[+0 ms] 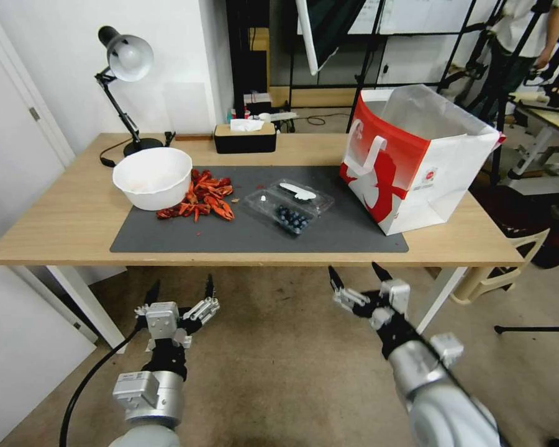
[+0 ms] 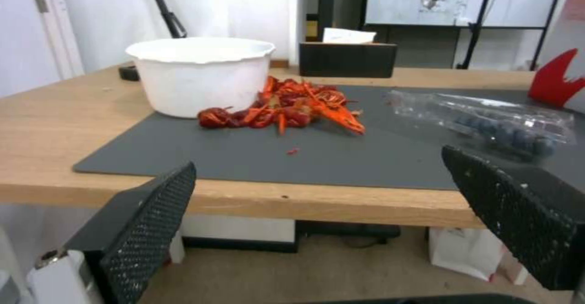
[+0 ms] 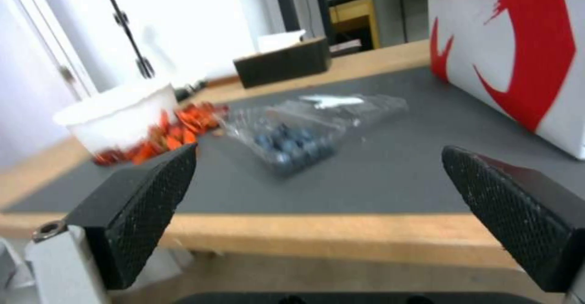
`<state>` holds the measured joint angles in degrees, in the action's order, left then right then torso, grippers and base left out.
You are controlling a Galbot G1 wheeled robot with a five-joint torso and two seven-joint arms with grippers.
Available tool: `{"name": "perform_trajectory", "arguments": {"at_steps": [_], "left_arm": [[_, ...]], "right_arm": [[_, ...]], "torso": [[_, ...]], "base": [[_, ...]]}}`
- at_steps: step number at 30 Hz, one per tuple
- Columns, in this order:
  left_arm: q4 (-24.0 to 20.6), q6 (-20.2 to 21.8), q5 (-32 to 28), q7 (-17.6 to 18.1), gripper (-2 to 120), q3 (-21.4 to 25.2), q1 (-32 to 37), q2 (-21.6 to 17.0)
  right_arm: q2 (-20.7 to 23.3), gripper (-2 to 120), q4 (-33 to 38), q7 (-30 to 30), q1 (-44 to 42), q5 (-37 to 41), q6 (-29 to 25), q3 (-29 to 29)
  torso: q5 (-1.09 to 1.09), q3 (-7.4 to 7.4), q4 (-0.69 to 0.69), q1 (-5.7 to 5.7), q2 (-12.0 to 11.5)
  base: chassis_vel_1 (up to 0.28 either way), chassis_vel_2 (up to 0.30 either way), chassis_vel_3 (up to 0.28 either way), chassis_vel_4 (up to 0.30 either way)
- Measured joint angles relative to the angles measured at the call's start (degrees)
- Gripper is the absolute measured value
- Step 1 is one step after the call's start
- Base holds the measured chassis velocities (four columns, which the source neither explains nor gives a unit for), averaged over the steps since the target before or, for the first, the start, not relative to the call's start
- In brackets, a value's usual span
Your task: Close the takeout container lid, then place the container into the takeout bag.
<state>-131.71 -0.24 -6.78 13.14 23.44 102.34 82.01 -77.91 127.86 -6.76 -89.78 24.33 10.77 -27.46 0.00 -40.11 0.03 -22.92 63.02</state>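
Note:
The takeout container (image 1: 284,215) (image 2: 497,128) (image 3: 291,145), a clear clamshell with dark blueberries, lies open on the grey mat (image 1: 254,233) near the table's middle. Its lid (image 1: 302,194) (image 3: 341,105) with a white label is folded flat on the far side. To the right stands the red-and-white takeout bag (image 1: 416,161) (image 3: 518,52), mouth open upward. Both grippers hang in front of the table's front edge, apart from everything. My left gripper (image 1: 180,290) (image 2: 317,221) is open and empty. Also open and empty, my right gripper (image 1: 357,275) (image 3: 317,212) sits ahead of the container.
A big white bowl (image 1: 153,176) (image 2: 201,80) stands at the mat's left with red crayfish shells (image 1: 204,197) (image 2: 286,107) piled beside it. A black tissue box (image 1: 245,136) and a desk lamp (image 1: 125,62) are at the table's back. A beige chair (image 1: 509,261) stands at the right.

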Motion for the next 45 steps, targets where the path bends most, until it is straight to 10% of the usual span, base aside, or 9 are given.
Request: {"name": "perform_trajectory", "arguments": {"at_steps": [10, 21, 45], "left_arm": [[1.8, -1.4, -0.9, -1.0, 100, 2.1, -0.3, -0.4], [3.2, -1.5, -0.8, -0.5, 100, 3.0, -0.4, 1.1], [3.9, -2.1, -0.6, 0.8, 100, 3.9, 0.1, 1.9]], "right_arm": [[10.2, 100, -12.2, 3.6, 20.8, 20.7, 5.6, 5.0], [10.8, 100, -23.5, 15.5, 37.5, 35.7, 18.2, 13.2], [5.7, 100, -31.9, 23.2, 47.3, 37.5, 25.7, 18.3]], "torso": [[0.0, 0.0, -0.02, 0.0, 0.0], [0.0, -0.01, -0.04, -0.02, 0.0], [0.0, 0.0, -0.03, 0.0, 0.0]], "base": [[0.0, 0.0, 0.0, 0.0], [0.0, 0.0, 0.0, 0.0], [0.0, 0.0, 0.0, 0.0]]}}
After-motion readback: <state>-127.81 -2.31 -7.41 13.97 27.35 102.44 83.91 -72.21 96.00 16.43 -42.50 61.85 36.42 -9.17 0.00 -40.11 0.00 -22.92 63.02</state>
